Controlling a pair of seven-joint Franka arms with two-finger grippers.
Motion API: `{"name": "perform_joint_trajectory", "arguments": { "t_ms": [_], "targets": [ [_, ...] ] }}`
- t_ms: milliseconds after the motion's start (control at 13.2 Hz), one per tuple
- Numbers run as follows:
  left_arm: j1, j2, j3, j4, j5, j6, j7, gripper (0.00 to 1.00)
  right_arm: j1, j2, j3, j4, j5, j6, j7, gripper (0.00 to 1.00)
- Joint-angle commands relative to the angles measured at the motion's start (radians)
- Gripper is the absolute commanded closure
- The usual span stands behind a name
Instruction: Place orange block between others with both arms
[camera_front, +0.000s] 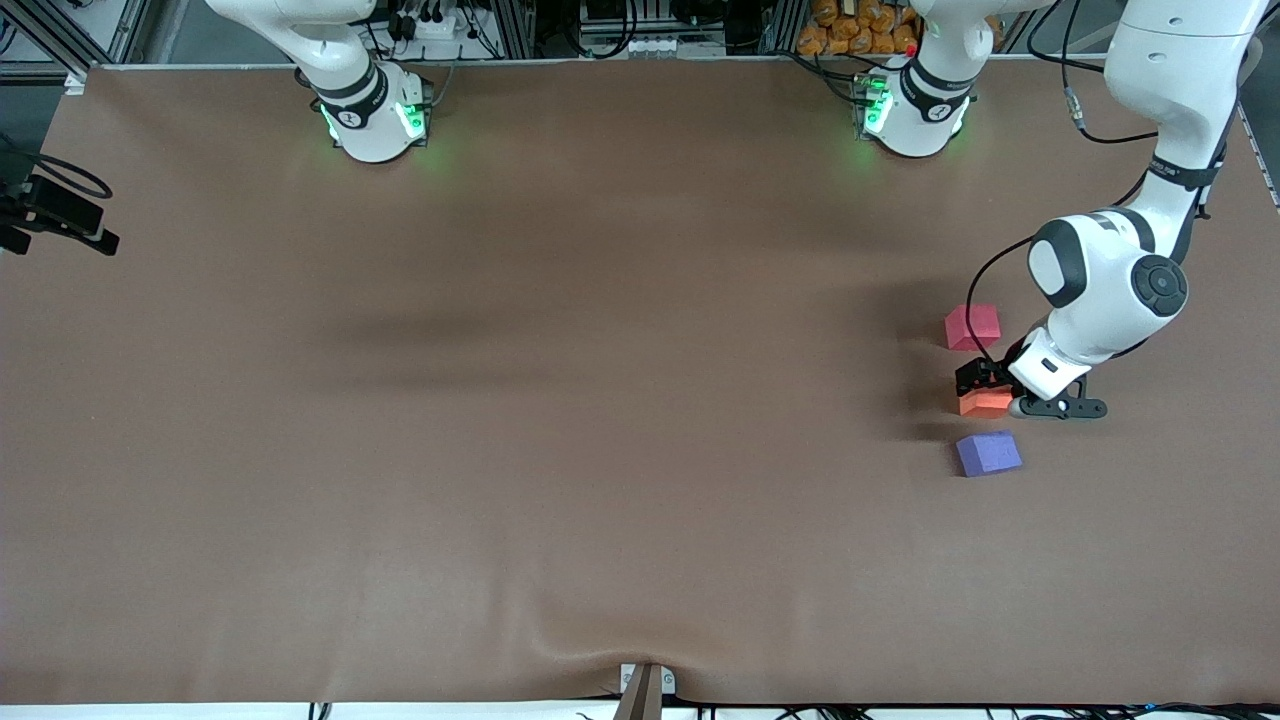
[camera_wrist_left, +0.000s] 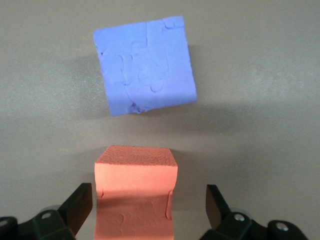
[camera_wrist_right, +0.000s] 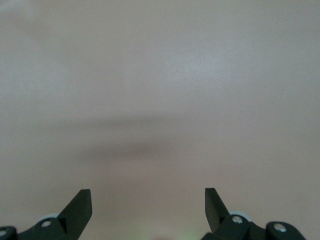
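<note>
Placement appears complete: orange block (camera_front: 986, 402) rests on the table between red block (camera_front: 972, 326) and purple block (camera_front: 988, 452). Left gripper (camera_wrist_left: 149, 207) straddles it, fingers spread, not gripping. Right gripper (camera_wrist_right: 148, 210) waits, spread, empty. Left arm's retreat remains.

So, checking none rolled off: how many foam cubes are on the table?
3, in a row toward the left arm's end: red-pink cube farthest from the front camera, orange block between, purple-blue cube nearest.
</note>
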Motion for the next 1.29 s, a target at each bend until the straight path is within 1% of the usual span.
{"name": "perform_joint_trajectory", "arguments": {
  "t_ms": [0, 76, 228, 455, 531, 683, 759, 911, 987, 1214],
  "targets": [
    [0.013, -0.050, -0.026, -0.007, -0.027, -0.007, 0.007, 0.00, -0.003, 0.007, -0.002, 0.015, 0.005, -0.010, 0.006, 0.00],
    [0.013, -0.080, -0.029, 0.000, -0.027, -0.039, -0.007, 0.00, -0.003, 0.012, -0.005, 0.015, 0.002, -0.009, -0.001, 0.00],
    [0.008, -0.157, -0.029, 0.054, -0.027, -0.191, -0.053, 0.00, -0.018, 0.012, -0.006, -0.005, -0.023, -0.028, -0.053, 0.00],
    [0.014, -0.269, -0.034, 0.131, -0.025, -0.387, -0.078, 0.00, -0.024, 0.004, -0.006, -0.002, -0.026, -0.035, -0.053, 0.00],
    [0.013, -0.309, -0.034, 0.172, -0.024, -0.449, -0.085, 0.00, -0.032, 0.001, -0.006, -0.002, -0.026, -0.042, -0.055, 0.00],
    [0.011, -0.372, -0.034, 0.256, -0.011, -0.636, -0.159, 0.00, -0.035, 0.001, -0.005, 0.001, -0.026, -0.056, -0.055, 0.00],
    [0.011, -0.395, -0.034, 0.316, -0.008, -0.745, -0.191, 0.00, -0.035, 0.001, -0.005, 0.004, -0.026, -0.053, -0.055, 0.00],
    [0.013, -0.424, -0.034, 0.430, 0.045, -0.925, -0.213, 0.00, -0.033, 0.001, -0.005, 0.004, -0.027, -0.046, -0.053, 0.00],
    [0.010, -0.448, -0.037, 0.457, 0.071, -0.976, -0.214, 0.00, -0.035, 0.001, -0.005, 0.004, -0.026, -0.044, -0.052, 0.00],
    [0.012, -0.530, -0.058, 0.456, 0.087, -1.013, -0.197, 0.00, -0.035, 0.006, -0.005, 0.004, -0.052, -0.029, -0.047, 0.00]
  ]
}}
